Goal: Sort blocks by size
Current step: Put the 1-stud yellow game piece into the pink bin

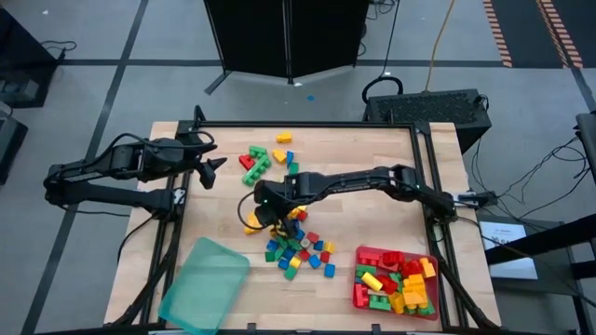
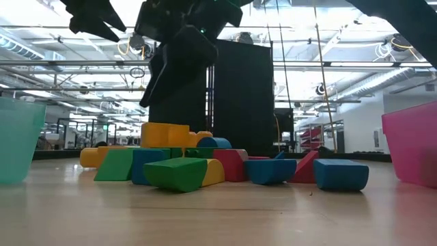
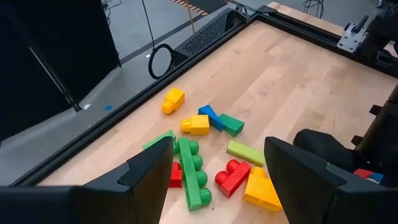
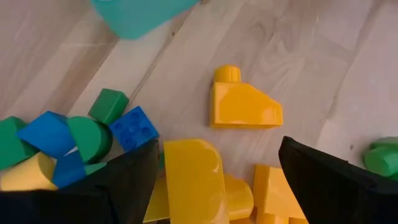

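Right gripper (image 1: 264,212) hung open, jaws wide, over yellow blocks (image 4: 186,180) at the centre of the table (image 1: 372,149), empty, loose blocks (image 1: 300,251) scattered lower centre, more in the red tray (image 1: 361,296) lower right, left gripper (image 1: 210,164) open at upper left, teal tray (image 1: 205,284) lower left.

Red, yellow, green and blue blocks (image 1: 296,244) mid-frame; teal tray (image 1: 204,284) lower left, red tray (image 1: 361,296) lower right, pale wood table (image 1: 372,154).
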{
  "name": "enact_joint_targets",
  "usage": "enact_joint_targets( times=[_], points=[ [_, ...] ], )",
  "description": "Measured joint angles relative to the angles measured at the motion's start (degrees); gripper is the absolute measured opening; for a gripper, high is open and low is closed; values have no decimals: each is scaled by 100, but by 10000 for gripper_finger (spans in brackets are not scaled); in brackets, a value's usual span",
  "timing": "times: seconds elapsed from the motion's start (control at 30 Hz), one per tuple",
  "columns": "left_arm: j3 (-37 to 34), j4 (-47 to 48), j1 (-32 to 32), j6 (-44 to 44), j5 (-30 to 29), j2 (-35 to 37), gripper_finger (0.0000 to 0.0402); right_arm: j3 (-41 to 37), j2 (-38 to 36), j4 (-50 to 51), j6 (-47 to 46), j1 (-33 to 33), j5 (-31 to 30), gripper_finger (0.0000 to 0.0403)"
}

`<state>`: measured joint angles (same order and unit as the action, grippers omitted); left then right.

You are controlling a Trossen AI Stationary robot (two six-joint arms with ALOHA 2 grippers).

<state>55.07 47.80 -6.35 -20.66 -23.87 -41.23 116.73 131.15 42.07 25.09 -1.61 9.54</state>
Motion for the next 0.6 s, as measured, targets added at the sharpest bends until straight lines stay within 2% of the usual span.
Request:
enact_joint_targets(
  times=[0.27,0.43,0.6],
  points=[
    [-2,112,0,-151,173,0,255,-475,0,-94,-34,-10,-12,322],
    [-2,121,0,-151,195,0,255,-802,0,-277,-185,-15,-400,319],
    [-4,121,0,-151,198,0,255,-965,0,-509,-382,-11,-516,277]
  ],
)
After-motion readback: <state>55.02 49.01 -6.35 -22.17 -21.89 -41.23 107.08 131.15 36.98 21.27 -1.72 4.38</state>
